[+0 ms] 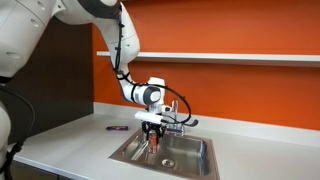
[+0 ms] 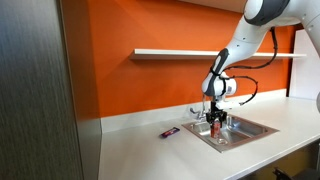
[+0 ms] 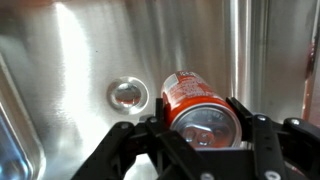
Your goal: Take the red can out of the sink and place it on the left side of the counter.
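The gripper [image 1: 152, 130] reaches down into the sink [image 1: 192, 156], its two fingers [image 3: 246, 122] clamped on either side of the red can [image 3: 196, 102]. In the wrist view the can's silvery top faces the camera, and the round drain [image 3: 128, 95] lies just beside it on the bare steel floor. Whether the can is resting on that floor or is lifted off it cannot be told. The faucet [image 1: 178, 122] stands right behind the gripper at the sink's back edge, close to the wrist cables. On the counter [image 2: 135, 148], near the sink, lies a small flat purple object [image 2: 170, 133]. A white shelf [image 2: 175, 52] runs along the orange wall [image 2: 130, 85] well above.
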